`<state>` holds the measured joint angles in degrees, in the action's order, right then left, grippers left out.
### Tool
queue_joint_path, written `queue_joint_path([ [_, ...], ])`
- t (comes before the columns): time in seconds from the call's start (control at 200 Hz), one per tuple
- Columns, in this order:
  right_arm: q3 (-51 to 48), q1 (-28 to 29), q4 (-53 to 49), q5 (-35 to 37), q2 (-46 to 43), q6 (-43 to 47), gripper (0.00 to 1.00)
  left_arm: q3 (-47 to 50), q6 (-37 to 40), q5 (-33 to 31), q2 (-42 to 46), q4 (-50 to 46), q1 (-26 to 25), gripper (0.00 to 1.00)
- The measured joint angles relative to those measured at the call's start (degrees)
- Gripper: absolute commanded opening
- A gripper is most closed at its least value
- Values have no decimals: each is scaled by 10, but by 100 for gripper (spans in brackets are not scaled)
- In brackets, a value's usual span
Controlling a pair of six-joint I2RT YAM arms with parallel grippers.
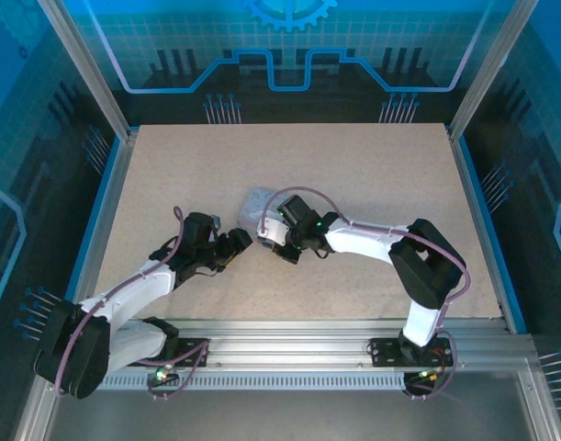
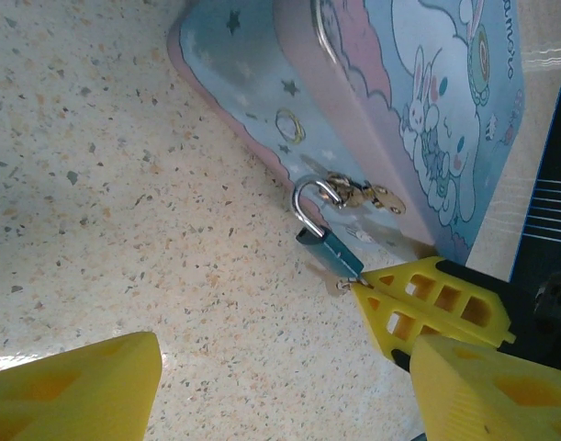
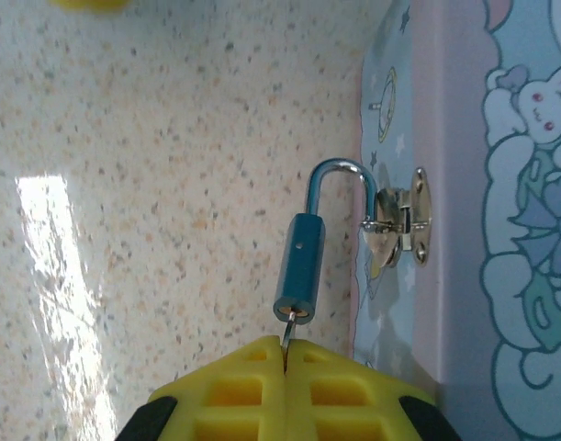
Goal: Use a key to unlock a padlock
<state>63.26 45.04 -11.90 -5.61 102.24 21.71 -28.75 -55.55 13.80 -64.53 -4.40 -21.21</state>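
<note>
Right gripper [image 3: 287,367] clamps the key [image 3: 287,329], seated in the padlock [image 3: 300,266] for turning. The shackle [image 3: 340,167] hooks the hasp [image 3: 404,220] of the tin [image 3: 464,110] (anchoring it). Left gripper [image 2: 285,367], just left, gapes wide, empty.

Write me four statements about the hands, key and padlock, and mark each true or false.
1. The right hand pinches the key. True.
2. The left hand grips the padlock. False: it is open and clear of the padlock.
3. The key's tip meets the padlock's bottom end. True.
4. The padlock lies loose on the table, away from the tin. False: its shackle hooks through the tin's latch.
</note>
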Motion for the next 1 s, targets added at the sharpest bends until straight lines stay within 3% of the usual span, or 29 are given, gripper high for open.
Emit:
queue_joint_path([
  [0.43,-35,-31,81,-66,0,-79,0,0,0,0,0,0,0,73],
  [1.001,-28,-31,122,-83,44,-104,0,0,0,0,0,0,0,73],
])
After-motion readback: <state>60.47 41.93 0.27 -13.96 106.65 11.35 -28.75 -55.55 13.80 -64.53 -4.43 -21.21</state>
